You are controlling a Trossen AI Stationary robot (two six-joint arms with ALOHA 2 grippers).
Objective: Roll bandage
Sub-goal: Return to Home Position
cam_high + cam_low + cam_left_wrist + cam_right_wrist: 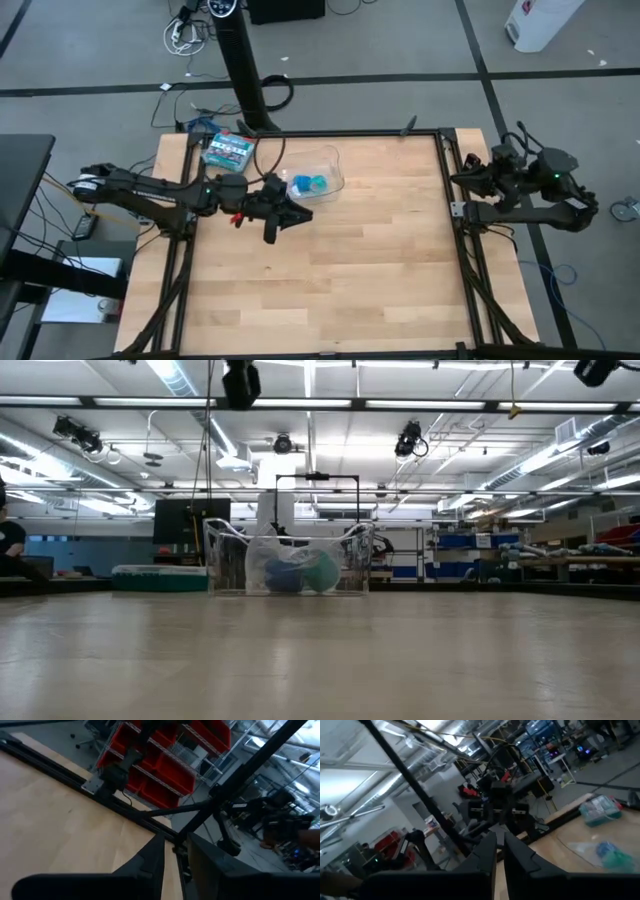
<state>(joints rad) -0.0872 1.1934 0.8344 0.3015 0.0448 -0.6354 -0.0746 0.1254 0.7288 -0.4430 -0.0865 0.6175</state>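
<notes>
Step in hand is judged to be the return to home. Rolling and packing look done.

The bandage (300, 186) is seen as a small blue roll inside a clear zip bag (262, 560). The bag lies in the clear bin (331, 153) near the worktop's (330, 290) far edge, left of centre. A teal roll (318, 184) is packed beside the bandage in the same bag; whether the two touch cannot be told. A green-and-white box (228, 150) sits to the left of the bin, apart from it.

The left gripper (302, 213) is held over the worktop just beside the bin's near side, with the arm stretched out from the left edge. No contact with the bin is seen. No gripper is seen at worktop level in the low view, so it is taken to be raised. Its fingers are part open with a small gap between them, and nothing is held.

The right gripper (465, 180) is at the worktop's right edge but still moving, not yet home. Its fingers are nearly together and likewise empty.

So both arms are judged to be short of home. The next move calls for the left arm to be lifted and folded back toward its base on the left. Clearance should be kept from the bin rim and the box, since a knock could tip the light bin. Nothing needs to be grasped.
</notes>
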